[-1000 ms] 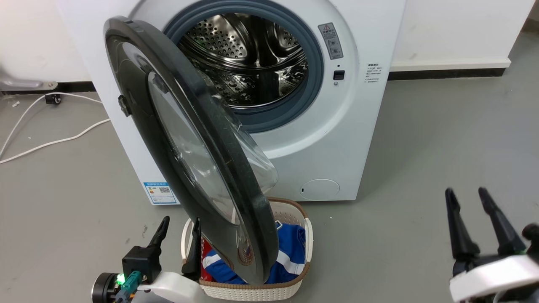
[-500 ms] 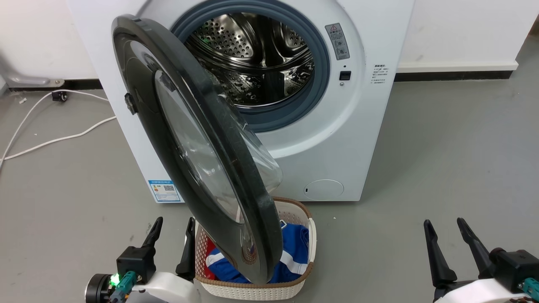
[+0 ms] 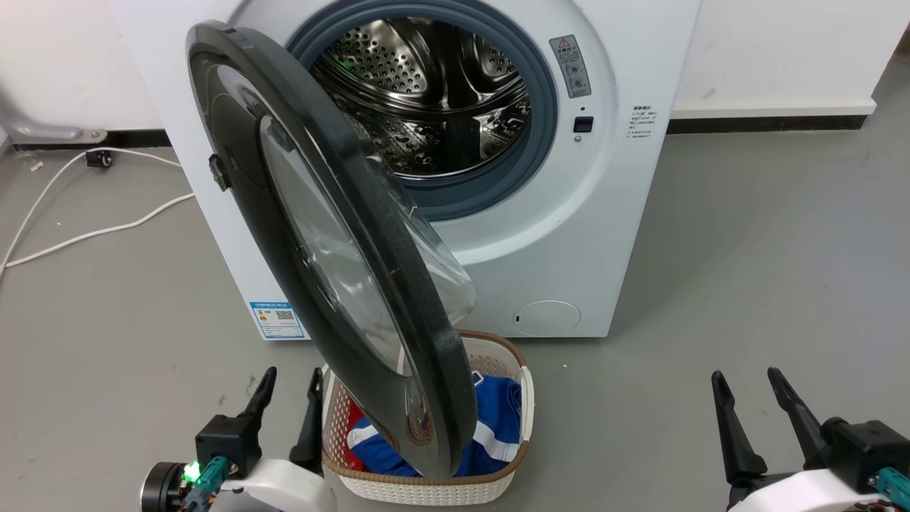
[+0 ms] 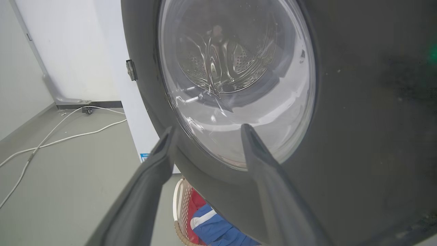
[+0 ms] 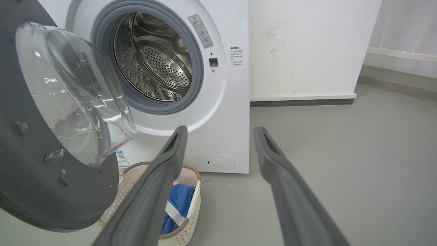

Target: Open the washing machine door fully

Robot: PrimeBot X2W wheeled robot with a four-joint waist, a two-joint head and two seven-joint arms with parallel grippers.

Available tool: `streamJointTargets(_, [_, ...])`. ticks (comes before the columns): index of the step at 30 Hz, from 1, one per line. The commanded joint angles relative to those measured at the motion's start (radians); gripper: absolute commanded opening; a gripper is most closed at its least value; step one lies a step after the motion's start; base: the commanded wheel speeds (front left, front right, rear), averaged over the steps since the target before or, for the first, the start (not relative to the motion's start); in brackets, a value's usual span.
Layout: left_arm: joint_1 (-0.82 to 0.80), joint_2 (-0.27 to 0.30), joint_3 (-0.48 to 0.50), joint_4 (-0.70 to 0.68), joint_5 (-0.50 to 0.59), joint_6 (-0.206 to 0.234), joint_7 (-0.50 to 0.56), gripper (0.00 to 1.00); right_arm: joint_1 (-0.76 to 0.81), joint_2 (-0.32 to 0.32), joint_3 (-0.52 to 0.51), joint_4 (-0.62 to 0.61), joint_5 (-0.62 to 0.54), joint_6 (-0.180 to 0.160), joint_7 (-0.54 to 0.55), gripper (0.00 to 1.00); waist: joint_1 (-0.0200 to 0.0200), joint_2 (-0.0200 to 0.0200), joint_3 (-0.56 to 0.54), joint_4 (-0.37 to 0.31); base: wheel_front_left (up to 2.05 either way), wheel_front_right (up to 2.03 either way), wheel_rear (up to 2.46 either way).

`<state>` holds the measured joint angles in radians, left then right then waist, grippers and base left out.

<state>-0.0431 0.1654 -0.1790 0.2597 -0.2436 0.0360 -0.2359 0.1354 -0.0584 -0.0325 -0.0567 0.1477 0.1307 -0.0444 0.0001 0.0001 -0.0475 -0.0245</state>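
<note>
1. Door (image 3: 313,235) is roughly half open. It hinges on the left side of the washing machine (image 3: 561,235), and its lower edge hangs over a basket (image 3: 426,489) in front of the machine.
2. Left gripper (image 3: 292,371): fingers spread, empty, low by the door's outer face. Contact is hard to call.
3. Right gripper (image 3: 743,373): fingers spread, empty, well off the machine's right front.
4. Step: door standing still. Next, the door needs a rim pull or an inner-side push further toward the machine's left.
</note>
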Motion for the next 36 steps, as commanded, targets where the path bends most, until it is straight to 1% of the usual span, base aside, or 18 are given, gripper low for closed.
streamJointTargets(1, [0.004, 0.004, 0.002, -0.003, -0.006, 0.004, -0.001, 0.0, -0.001, 0.004, 0.001, -0.001, -0.005, 0.0, -0.001, 1.0, -0.0001, -0.0001, -0.001, 0.0, 0.0, 0.0, 0.0])
streamJointTargets(7, [0.0, 0.009, 0.003, -0.01, -0.012, 0.011, 0.007, 0.0, 0.003, 0.006, 0.002, -0.003, -0.008, 0.0, 0.007, 1.0, -0.0001, -0.0001, -0.001, -0.002, 0.0, 0.0, 0.0])
streamJointTargets(12, [-0.029, 0.003, 0.018, -0.043, -0.015, 0.037, 0.003, 0.0, -0.005, 0.007, -0.001, -0.001, -0.007, 0.0, 0.008, 1.0, -0.0001, -0.0001, 0.001, -0.002, 0.0, 0.0, 0.0])
streamJointTargets(14, [-0.055, 0.003, 0.021, -0.087, -0.008, 0.051, 0.009, 0.0, -0.007, 0.008, -0.004, 0.002, -0.006, 0.0, 0.008, 1.0, -0.0001, -0.0001, 0.0, 0.003, 0.0, 0.0, 0.0])
streamJointTargets(23, [-0.15, 0.012, 0.014, -0.295, 0.023, 0.085, 0.049, 0.0, -0.016, 0.009, -0.008, 0.007, -0.006, 0.0, 0.009, 1.0, -0.0001, -0.0001, -0.008, 0.007, 0.0, 0.0, 0.0])
streamJointTargets(27, [-0.197, 0.008, -0.013, -0.398, 0.043, 0.082, 0.063, 0.0, -0.014, 0.009, -0.012, 0.004, -0.006, 0.0, 0.012, 1.0, -0.0001, -0.0001, -0.009, 0.008, 0.0, 0.0, 0.0])
streamJointTargets(31, [-0.241, -0.009, -0.051, -0.489, 0.056, 0.072, 0.07, 0.0, -0.009, 0.009, -0.016, 0.003, -0.005, 0.0, 0.014, 1.0, -0.0001, -0.0001, -0.007, 0.01, 0.0, 0.0, 0.0])
streamJointTargets(36, [-0.286, -0.038, -0.124, -0.574, 0.062, 0.052, 0.097, 0.0, -0.005, 0.009, -0.015, 0.004, -0.002, 0.0, 0.016, 1.0, -0.0001, -0.0001, -0.004, 0.012, 0.0, 0.0, 0.0])
